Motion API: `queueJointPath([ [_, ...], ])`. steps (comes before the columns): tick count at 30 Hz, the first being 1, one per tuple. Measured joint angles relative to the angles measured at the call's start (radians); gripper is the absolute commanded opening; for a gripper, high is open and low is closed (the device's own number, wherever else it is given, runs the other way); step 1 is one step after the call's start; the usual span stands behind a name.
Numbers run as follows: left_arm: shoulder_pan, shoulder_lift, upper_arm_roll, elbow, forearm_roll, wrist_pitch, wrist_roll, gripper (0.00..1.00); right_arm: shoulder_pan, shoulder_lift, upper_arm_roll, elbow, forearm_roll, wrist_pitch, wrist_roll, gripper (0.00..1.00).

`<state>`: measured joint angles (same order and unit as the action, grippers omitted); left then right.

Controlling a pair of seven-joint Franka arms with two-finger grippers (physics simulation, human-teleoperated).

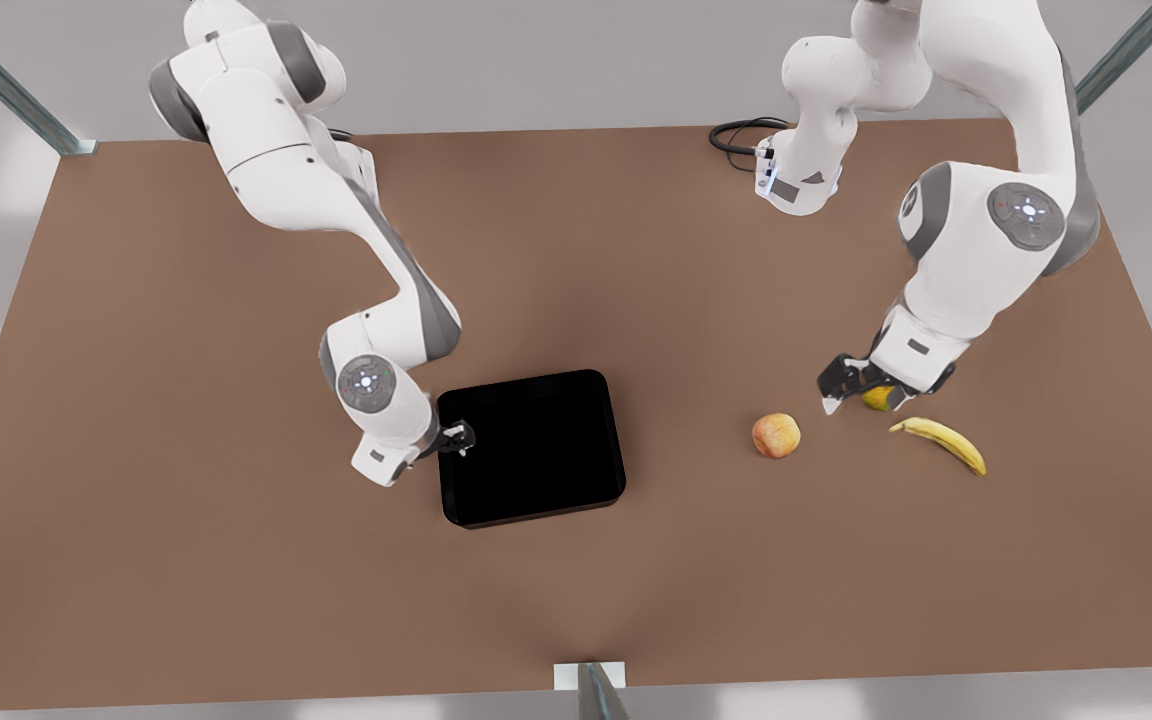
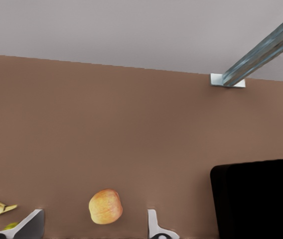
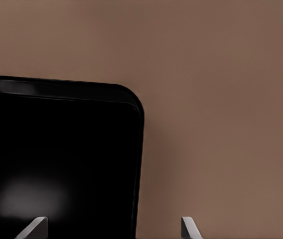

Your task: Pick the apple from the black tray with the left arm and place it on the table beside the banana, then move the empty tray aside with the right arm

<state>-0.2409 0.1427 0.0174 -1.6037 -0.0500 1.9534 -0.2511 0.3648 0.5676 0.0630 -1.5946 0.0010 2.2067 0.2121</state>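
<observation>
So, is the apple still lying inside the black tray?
No, in the front view the apple lies on the bare table, apart from the black tray and near the banana.

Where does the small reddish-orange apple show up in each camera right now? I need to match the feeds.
Front view: the small reddish-orange apple lies on the matte brown table, between the glossy black rectangular tray and the slim curved yellow banana.
Left wrist view: the apple sits between the left hand's fingertips.
Right wrist view: not in it.
Shared landmark: the black tray.
</observation>
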Motion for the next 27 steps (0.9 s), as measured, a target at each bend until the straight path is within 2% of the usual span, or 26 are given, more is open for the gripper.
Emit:
queueJointPath([
  [5,0.045,-0.021,0.01,-0.011,0.055,-0.172,0.064,1.0,0.0,0.026,0.008,-0.079,0.004,0.045,0.021,1.0],
  [9,0.076,-0.027,-0.033,-0.005,0.077,-0.252,0.095,1.0,-0.003,0.027,0.022,-0.126,0.007,0.062,0.033,1.0],
  [12,0.066,0.028,-0.041,0.041,0.07,-0.272,0.112,1.0,-0.029,0.029,0.023,-0.13,0.007,0.071,0.037,1.0],
  [18,0.194,0.067,-0.04,0.115,0.054,-0.284,0.158,1.0,-0.045,0.05,0.022,-0.106,0.006,0.1,0.039,1.0],
  [20,0.198,0.076,-0.041,0.115,0.054,-0.285,0.175,1.0,-0.044,0.057,0.023,-0.101,0.006,0.106,0.04,0.89],
  [24,0.194,0.086,-0.041,0.114,0.051,-0.281,0.203,1.0,-0.043,0.077,0.023,-0.096,0.005,0.119,0.043,0.81],
  [27,0.196,0.087,-0.04,0.113,0.047,-0.279,0.22,1.0,-0.043,0.084,0.023,-0.094,0.006,0.129,0.043,0.61],
])
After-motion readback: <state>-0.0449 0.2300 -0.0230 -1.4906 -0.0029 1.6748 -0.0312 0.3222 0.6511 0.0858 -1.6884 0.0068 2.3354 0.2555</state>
